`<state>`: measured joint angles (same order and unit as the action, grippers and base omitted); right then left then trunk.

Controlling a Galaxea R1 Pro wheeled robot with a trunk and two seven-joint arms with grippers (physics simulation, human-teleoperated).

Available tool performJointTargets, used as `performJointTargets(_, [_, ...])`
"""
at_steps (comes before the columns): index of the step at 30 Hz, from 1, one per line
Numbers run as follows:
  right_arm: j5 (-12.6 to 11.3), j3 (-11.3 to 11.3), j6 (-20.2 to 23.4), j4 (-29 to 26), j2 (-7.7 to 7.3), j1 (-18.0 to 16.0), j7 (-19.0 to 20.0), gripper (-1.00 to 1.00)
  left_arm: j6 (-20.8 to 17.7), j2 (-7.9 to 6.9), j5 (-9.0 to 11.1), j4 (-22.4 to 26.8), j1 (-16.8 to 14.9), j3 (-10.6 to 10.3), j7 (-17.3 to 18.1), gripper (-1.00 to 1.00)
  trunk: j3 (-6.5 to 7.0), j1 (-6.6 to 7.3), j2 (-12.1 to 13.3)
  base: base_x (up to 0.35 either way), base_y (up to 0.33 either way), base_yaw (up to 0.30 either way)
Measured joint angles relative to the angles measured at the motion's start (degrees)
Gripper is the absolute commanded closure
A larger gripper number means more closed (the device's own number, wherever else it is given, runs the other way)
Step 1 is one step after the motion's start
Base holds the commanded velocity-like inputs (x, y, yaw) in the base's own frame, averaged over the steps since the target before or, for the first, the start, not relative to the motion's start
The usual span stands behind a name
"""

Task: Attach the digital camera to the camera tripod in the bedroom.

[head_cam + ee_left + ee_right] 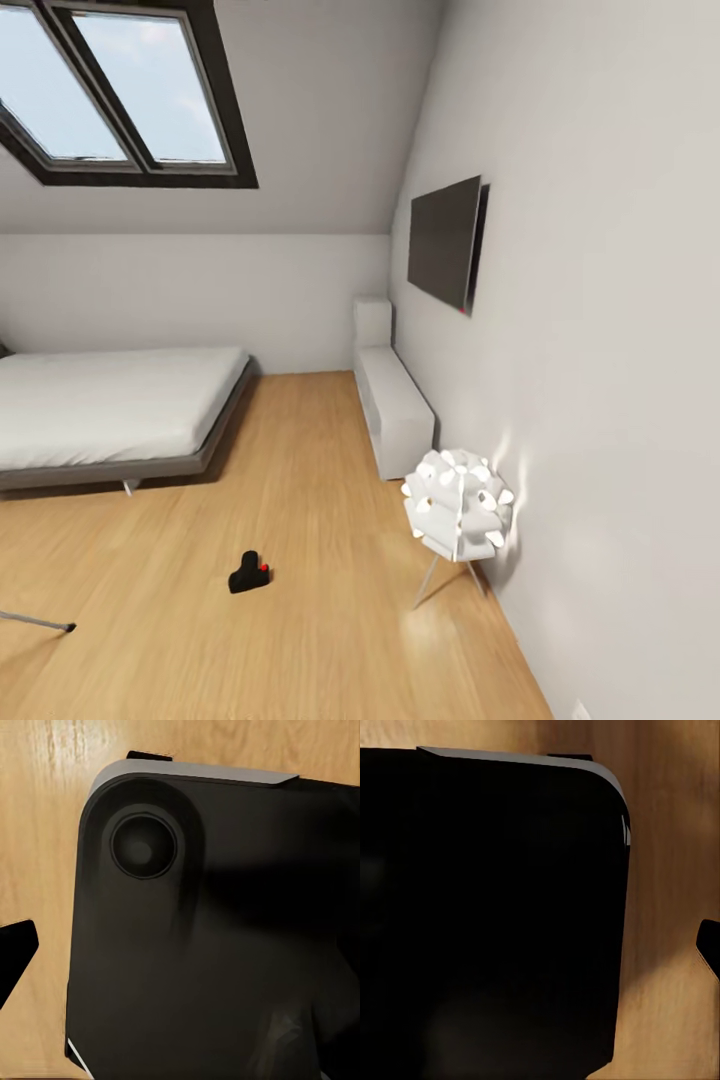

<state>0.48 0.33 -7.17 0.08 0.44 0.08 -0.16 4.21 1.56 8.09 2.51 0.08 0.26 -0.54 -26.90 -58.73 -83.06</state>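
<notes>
The digital camera (248, 573), small and black with a red button, sits on the light wood floor in the head view, in front of the bed. A thin silver leg with a black foot (42, 622), part of the camera tripod, reaches in at the lower left edge; the rest of it is out of frame. In both wrist views a large black rounded body of the robot (210, 945) (487, 915) hangs over the wood floor. One dark fingertip (15, 952) pokes in at the edge of the left wrist view and another fingertip (709, 945) at the edge of the right wrist view.
A low grey bed (110, 410) stands at the left. A white cubby shelf (395, 405) runs along the right wall under a dark wall screen (445, 243). A white tube-cluster floor lamp (458, 505) stands near that wall. A skylight (110, 90) is overhead.
</notes>
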Motion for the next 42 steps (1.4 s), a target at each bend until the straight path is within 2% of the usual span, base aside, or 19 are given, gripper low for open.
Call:
performJointTargets(14, [0.00, 0.00, 0.00, 0.00, 0.00, 0.00, 0.00, -1.00, -0.09, -0.08, 0.06, 0.00, 0.00, -0.13, 0.06, -1.00, 0.00, 0.02, 0.00, 0.049, 0.036, 0.300])
performJointTargets(42, [0.00, 0.00, 0.00, 0.00, 0.00, 0.00, 0.00, -1.00, -0.13, -0.17, 0.10, -0.01, 0.00, -0.14, 0.06, -1.00, 0.00, 0.03, 0.00, 0.241, 0.184, 0.300])
